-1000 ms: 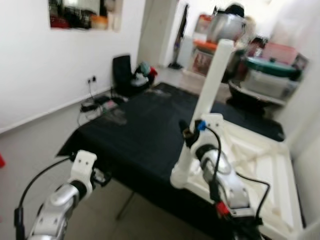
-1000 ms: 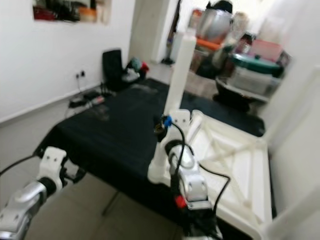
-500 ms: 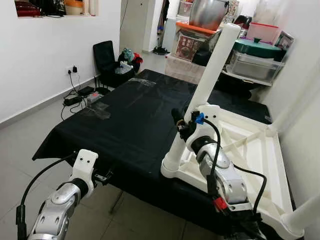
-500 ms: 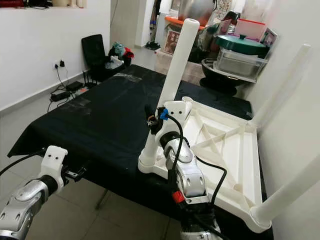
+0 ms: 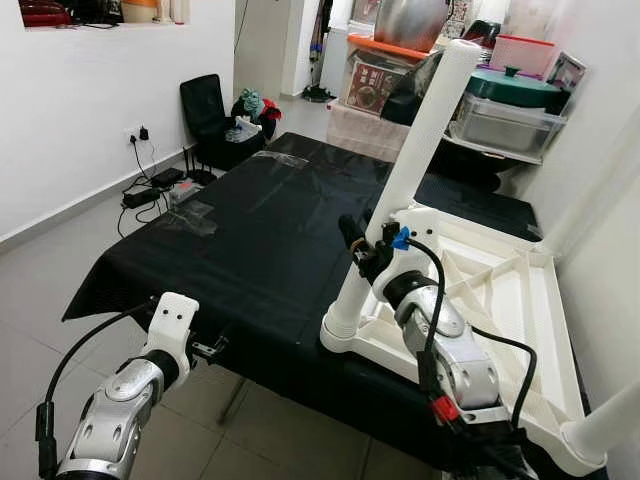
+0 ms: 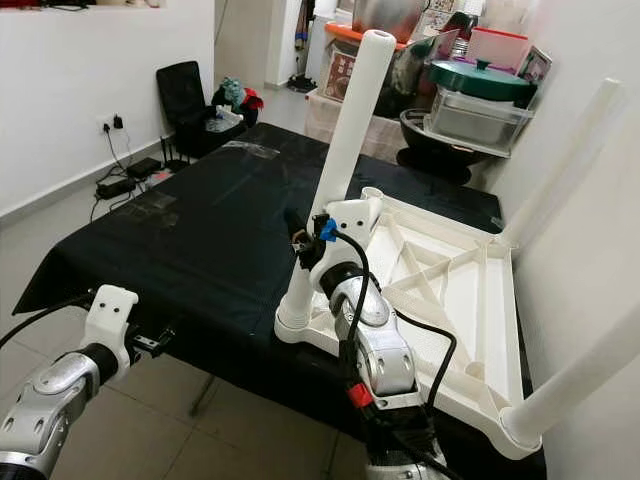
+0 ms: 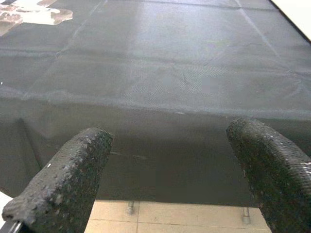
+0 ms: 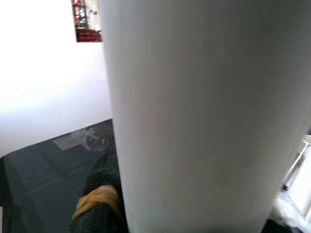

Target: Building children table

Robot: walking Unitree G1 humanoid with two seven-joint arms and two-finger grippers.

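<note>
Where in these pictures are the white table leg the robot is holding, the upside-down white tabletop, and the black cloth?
White table leg (image 6: 352, 120), right eye view, mid-shaft.
Upside-down tabletop (image 6: 497, 330), right eye view, far rim.
Black cloth (image 5: 250, 230), left eye view, bare middle.

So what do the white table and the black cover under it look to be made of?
The white table, lying upside down, looks like moulded plastic: smooth, slightly glossy, with ribbed bracing underneath and tubular legs. The black cover looks like thin matte woven fabric, showing fold creases and draping over the edge; the exact fibre cannot be told.
</note>
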